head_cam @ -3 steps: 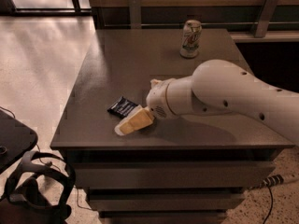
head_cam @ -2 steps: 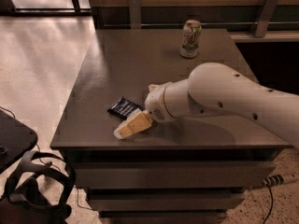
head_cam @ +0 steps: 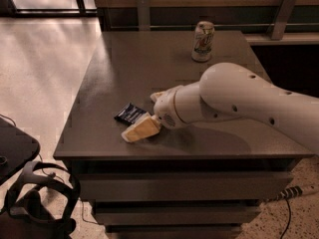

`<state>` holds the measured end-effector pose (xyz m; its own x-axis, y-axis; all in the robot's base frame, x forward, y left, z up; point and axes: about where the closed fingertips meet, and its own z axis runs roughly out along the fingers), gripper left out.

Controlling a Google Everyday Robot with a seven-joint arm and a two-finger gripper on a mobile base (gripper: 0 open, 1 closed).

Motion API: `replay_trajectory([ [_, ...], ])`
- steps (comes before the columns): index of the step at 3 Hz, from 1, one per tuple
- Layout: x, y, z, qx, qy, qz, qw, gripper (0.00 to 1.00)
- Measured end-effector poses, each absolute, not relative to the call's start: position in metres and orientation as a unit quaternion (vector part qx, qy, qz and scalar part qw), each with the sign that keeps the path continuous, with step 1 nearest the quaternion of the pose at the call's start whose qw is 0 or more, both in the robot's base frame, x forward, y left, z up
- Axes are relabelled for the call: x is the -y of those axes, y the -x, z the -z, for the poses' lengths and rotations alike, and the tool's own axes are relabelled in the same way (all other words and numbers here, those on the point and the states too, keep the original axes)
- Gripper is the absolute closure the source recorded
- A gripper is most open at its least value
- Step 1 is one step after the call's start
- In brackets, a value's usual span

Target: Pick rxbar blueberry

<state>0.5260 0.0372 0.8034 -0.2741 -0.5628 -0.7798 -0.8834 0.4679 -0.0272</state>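
So over the last second the big white plastic arm (head_cam: 239, 101) has crept a touch further toward the front-left corner of the dark grey square table (head_cam: 124, 59). The two-finger gripper (head_cam: 141, 117) now sits right at the rxbar blueberry (head_cam: 129, 113), the small flat bar in a dark blue wrapper. The bar hasn't budged: it lies flat near the front edge, left of the middle. Looks like the reach is basically done and only the squeeze and lift are left. The fingers stand apart with nothing in them. One tan finger (head_cam: 142, 128) rests low on the front-edge side of the bar, while the other only peeks out as a pale tip behind the wrist. Whether the bar is properly between them or just beside is hard to call, since the wrist hides the far side. A pale drink can (head_cam: 203, 41) stands well apart near the back edge, and the arm is cut off past the right edge
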Motion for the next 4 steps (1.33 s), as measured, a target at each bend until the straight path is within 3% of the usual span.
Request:
replay_trajectory([
  [1, -0.037, -0.526, -0.808, -0.769, 0.470, -0.213, 0.377, 0.96],
  [4, -0.043, -0.530, -0.821, -0.758, 0.480, -0.220, 0.382, 1.00],
])
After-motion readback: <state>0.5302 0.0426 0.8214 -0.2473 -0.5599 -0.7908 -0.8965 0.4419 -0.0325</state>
